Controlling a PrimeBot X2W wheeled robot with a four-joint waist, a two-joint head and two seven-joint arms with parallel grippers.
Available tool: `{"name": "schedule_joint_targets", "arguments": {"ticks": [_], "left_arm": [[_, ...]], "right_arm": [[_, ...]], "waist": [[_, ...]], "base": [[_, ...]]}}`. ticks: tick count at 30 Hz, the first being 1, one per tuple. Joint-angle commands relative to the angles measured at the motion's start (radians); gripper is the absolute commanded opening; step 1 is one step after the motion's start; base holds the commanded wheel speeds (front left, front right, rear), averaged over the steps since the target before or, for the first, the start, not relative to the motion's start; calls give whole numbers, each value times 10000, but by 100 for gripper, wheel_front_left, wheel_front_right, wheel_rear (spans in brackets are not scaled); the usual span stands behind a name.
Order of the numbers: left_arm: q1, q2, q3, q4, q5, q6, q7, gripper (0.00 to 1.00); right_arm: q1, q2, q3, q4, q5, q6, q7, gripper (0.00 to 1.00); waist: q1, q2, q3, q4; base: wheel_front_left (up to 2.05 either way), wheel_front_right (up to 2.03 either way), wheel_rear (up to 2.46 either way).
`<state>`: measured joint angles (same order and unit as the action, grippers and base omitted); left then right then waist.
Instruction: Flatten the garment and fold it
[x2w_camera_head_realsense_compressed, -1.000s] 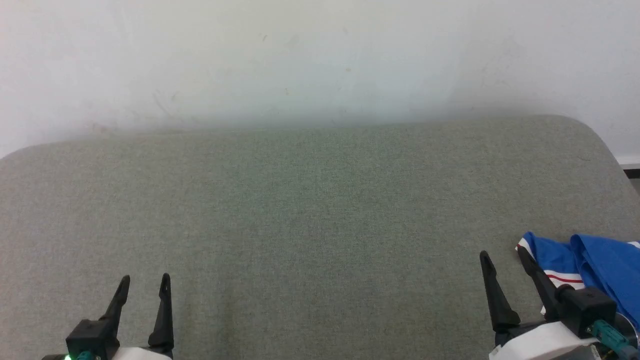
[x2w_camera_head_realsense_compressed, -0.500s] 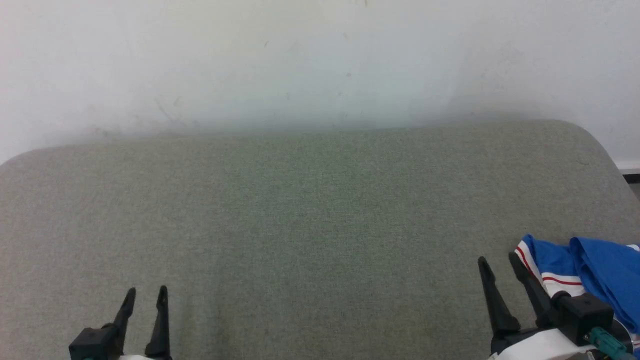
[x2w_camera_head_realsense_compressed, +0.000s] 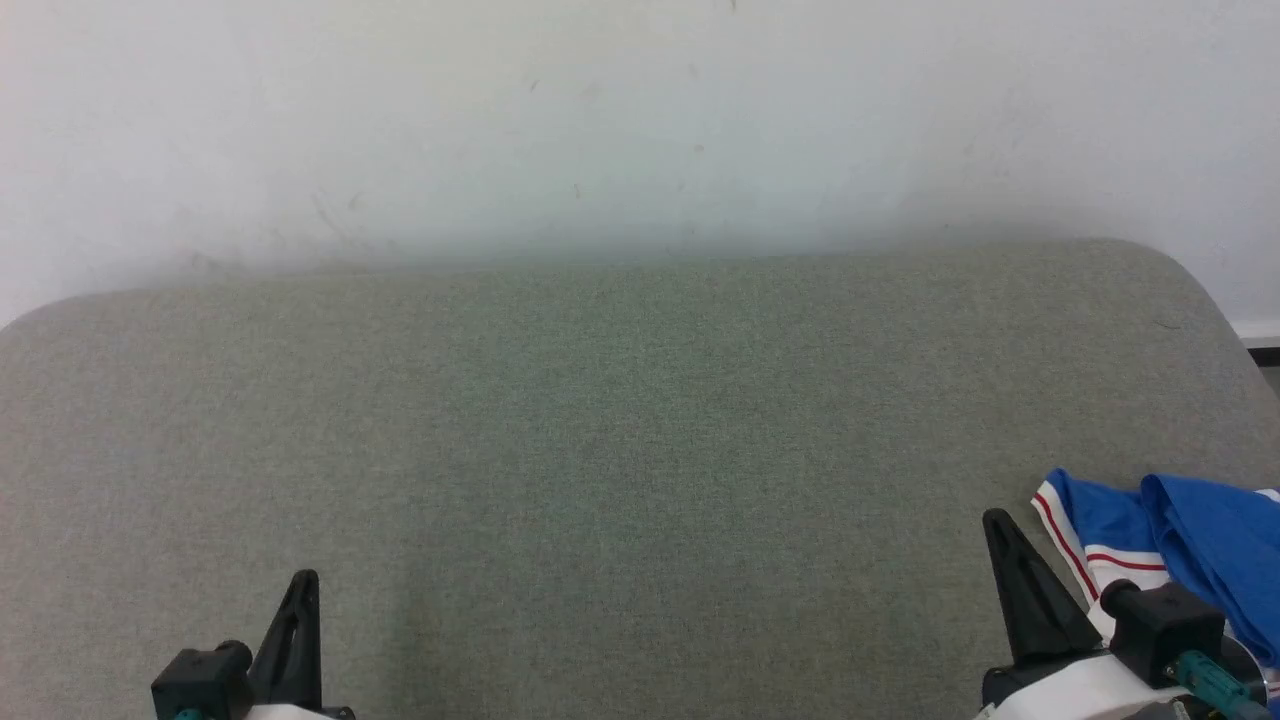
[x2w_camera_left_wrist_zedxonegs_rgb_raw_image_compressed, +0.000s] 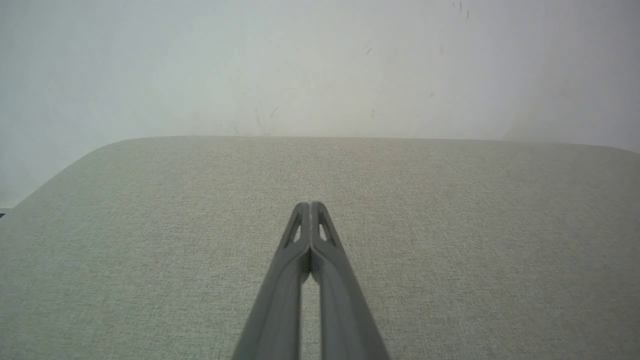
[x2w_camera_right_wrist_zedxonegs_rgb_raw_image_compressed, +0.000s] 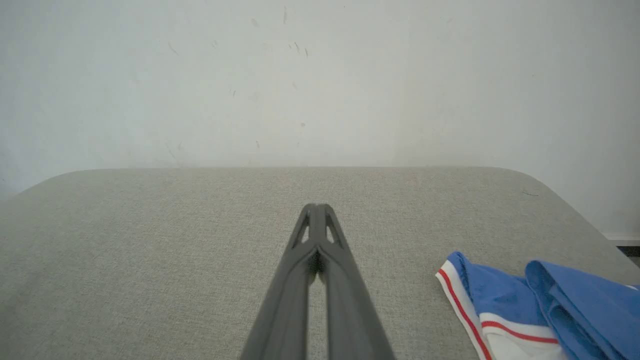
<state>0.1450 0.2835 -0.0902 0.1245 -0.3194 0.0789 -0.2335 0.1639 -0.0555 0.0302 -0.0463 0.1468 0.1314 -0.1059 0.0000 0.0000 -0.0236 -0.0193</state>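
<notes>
Currently the left gripper (x2w_camera_head_realsense_compressed: 303, 585) and right gripper (x2w_camera_head_realsense_compressed: 1000, 525) are closed, empty; reaching so, the right may shove away the bunched shirt (x2w_camera_head_realsense_compressed: 1190, 530) beside it.

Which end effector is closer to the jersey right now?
The right end effector: shut on nothing, it sits just beside the blue garment at the right of the grey surface. The left end effector, also shut, is on the opposite side.

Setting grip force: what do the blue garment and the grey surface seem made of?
The garment looks like soft matte knit jersey: it slumps in rounded folds. The surface seems a matte woven upholstery cloth: fine flecked weave, rounded corners, perhaps padded.
</notes>
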Motion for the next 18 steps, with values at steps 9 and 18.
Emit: {"name": "schedule_joint_targets", "arguments": {"ticks": [9,18], "left_arm": [[-211,-253,122,-149,340,-123,210,0],[-318,-433,189,-244,587,-181,394,0]], "right_arm": [[-252,12,-40,62,-201,-1,104,0],[-372,16,-62,97,-311,-2,186,0]], "waist": [[0,0,19,16],[0,0,38,31]], "base": [[0,0,0],[0,0,0]]}}
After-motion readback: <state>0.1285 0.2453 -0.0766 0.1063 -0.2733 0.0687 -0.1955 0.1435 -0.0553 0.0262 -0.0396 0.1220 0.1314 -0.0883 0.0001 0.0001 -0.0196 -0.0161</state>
